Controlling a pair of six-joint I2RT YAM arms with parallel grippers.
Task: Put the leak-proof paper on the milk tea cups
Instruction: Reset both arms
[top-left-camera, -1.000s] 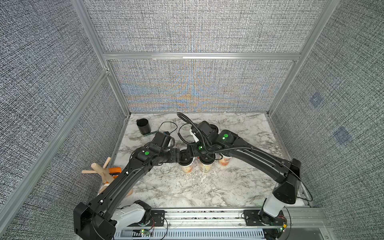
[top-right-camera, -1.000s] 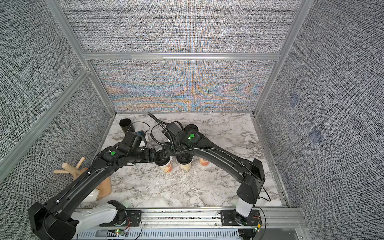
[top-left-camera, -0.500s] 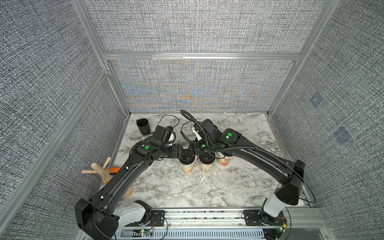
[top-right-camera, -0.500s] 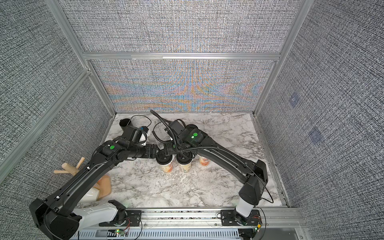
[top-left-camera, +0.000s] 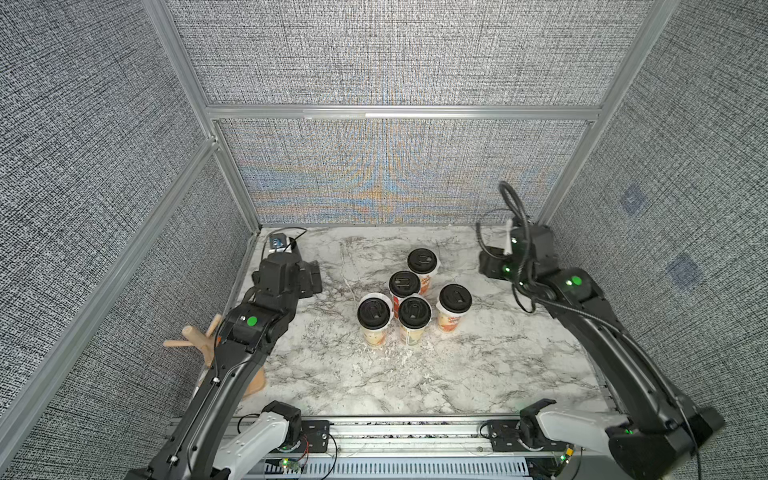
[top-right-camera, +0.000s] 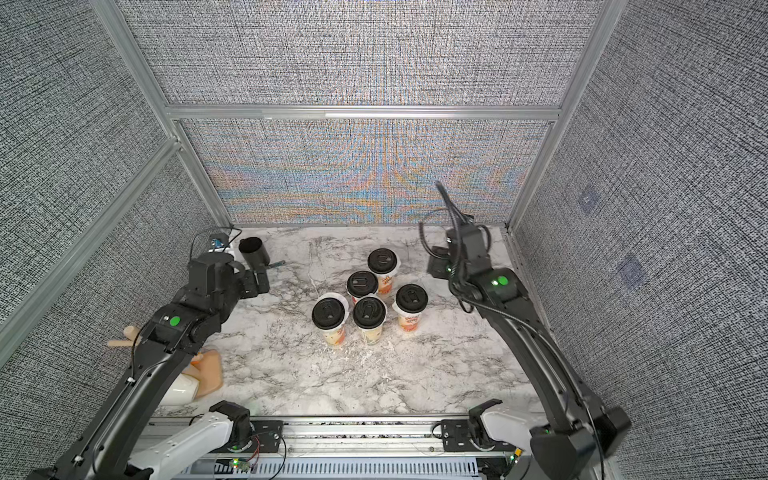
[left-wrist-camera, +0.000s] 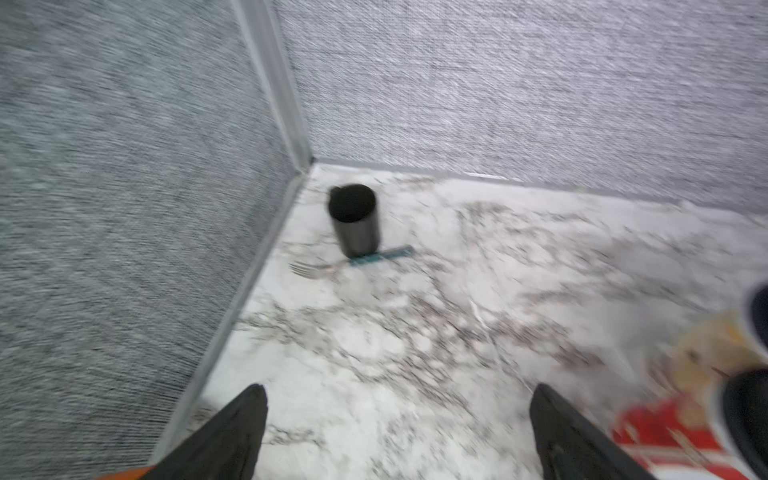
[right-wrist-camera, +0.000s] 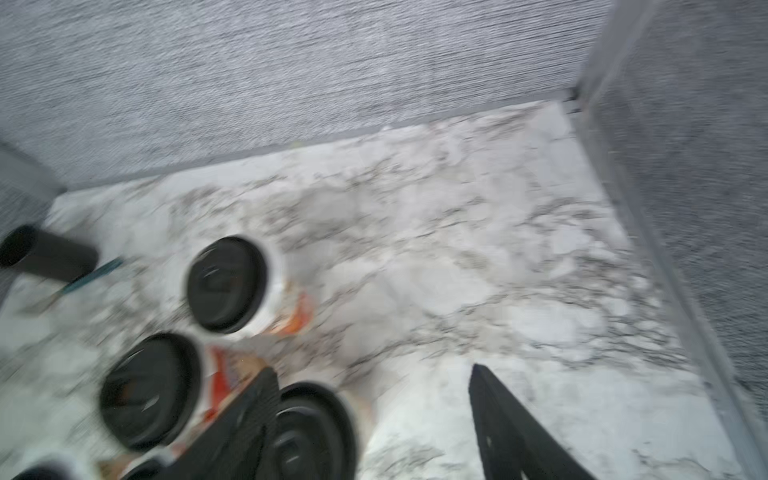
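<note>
Left gripper (left-wrist-camera: 397, 388), right gripper (right-wrist-camera: 372, 368): jaws apart, empty. Milk tea cups (top-left-camera: 449, 322): five, black lids (top-left-camera: 455, 298) on (leak-proof paper (top-left-camera: 375, 296) fringing beneath); apparently complete.

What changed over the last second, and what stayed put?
The left gripper pulled back from the milk tea cups toward the black mug, the right gripper toward the right rear corner; both open, empty. The five cups stayed put, black lids on.
</note>
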